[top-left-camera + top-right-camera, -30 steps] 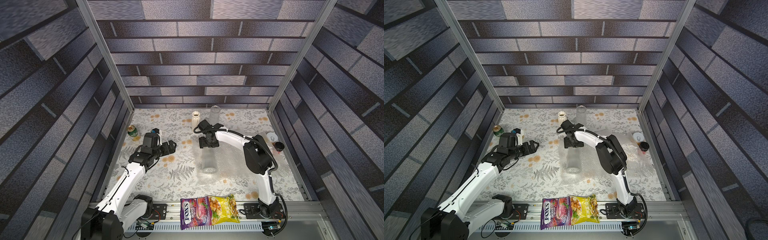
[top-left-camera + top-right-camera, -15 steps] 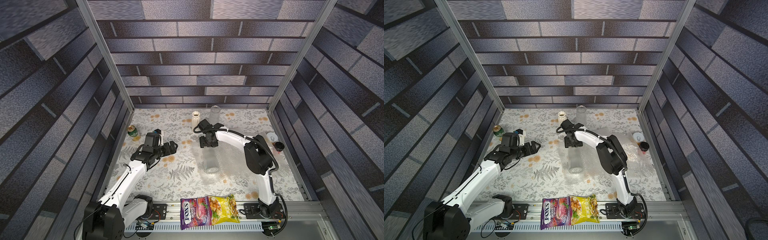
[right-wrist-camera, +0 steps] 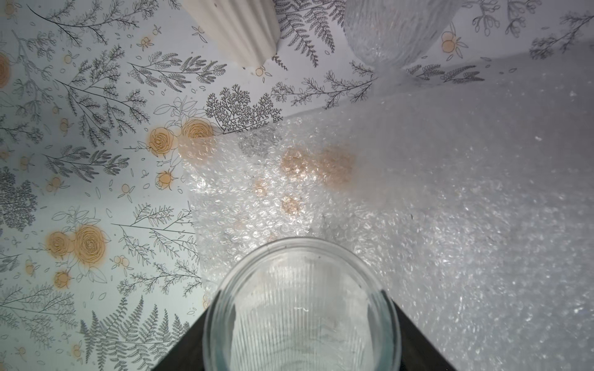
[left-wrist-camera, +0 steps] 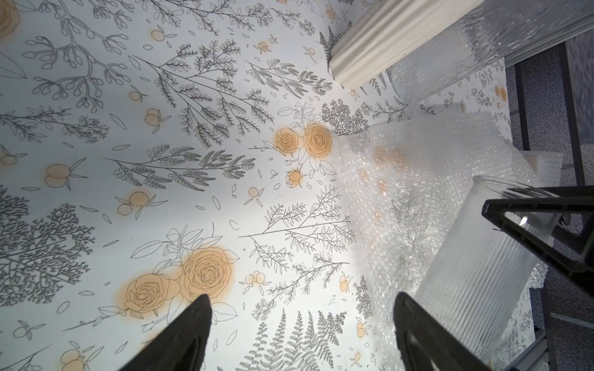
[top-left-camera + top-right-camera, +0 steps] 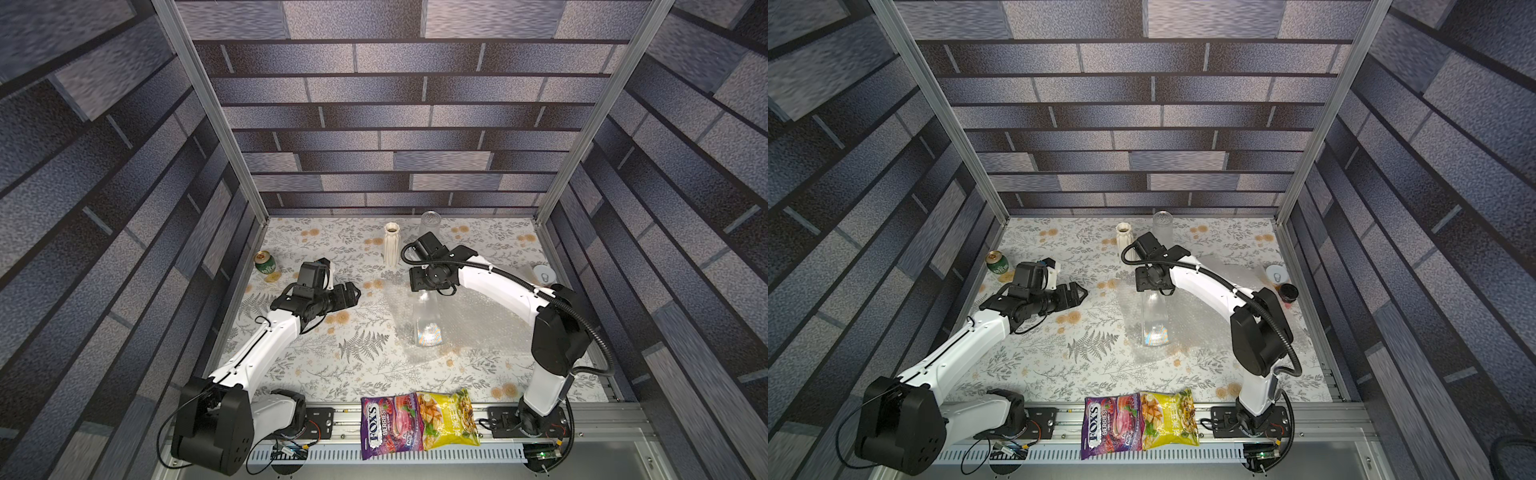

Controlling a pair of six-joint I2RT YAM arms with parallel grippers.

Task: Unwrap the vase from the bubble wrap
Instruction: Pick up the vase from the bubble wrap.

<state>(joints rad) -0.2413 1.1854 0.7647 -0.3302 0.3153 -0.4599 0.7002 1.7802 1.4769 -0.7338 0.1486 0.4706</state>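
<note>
Spread with a floral cloth: the desk (image 5: 332, 374). From its centre out toward 3 o'clock, lying flat: the bubble wrap (image 5: 478, 320), translucent, whitish, studded all over with small bubbles, dimly showing the printed flowers beneath. One sheet counted for certain. At its 1 o'clock edge, a hazier layer; same sheet or a second, impossible to tell.

At 6 o'clock, on the front rail, two snack bags touching side by side: a purple bag (image 5: 390, 424) and a yellow bag (image 5: 446, 417).

Three vases in all. Just off centre toward 3 o'clock, upright on the wrap and wholly bare: the vase (image 5: 426, 320), clear ribbed glass, clamped at the mouth by the right hand (image 5: 429, 287) reaching down from above. At 12 o'clock, just beside each other: a cream fluted vase (image 5: 391, 249) and a clear textured glass vase (image 5: 431, 222).

Two hands. At 9 o'clock, the left hand (image 5: 353, 291), fingers spread wide around nothing, pointing toward 3 o'clock, short of the wrap's near edge.

At 10 o'clock, one green can (image 5: 264, 264).
</note>
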